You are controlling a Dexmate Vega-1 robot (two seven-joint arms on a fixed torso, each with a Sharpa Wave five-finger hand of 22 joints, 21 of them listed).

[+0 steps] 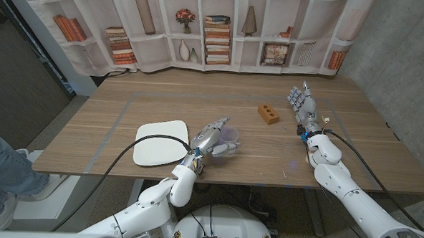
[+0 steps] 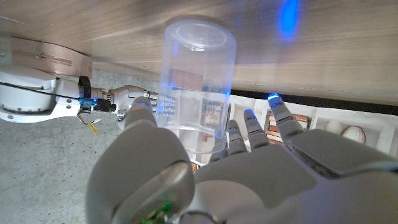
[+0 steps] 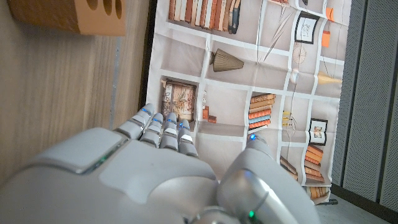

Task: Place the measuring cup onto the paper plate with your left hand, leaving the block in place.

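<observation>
Head view: left hand (image 1: 210, 139) grips the clear measuring cup (image 1: 227, 140) at lower centre, just right of the white paper plate (image 1: 161, 142).
Right of centre, the orange block (image 1: 269, 113) lies on the wooden table (image 1: 198, 104); the right hand (image 1: 302, 107) beside it is empty, fingers spread.

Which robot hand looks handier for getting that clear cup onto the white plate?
The left robot hand: it already grips the cup, right beside the plate. The right robot hand stands far off, past the block.
</observation>
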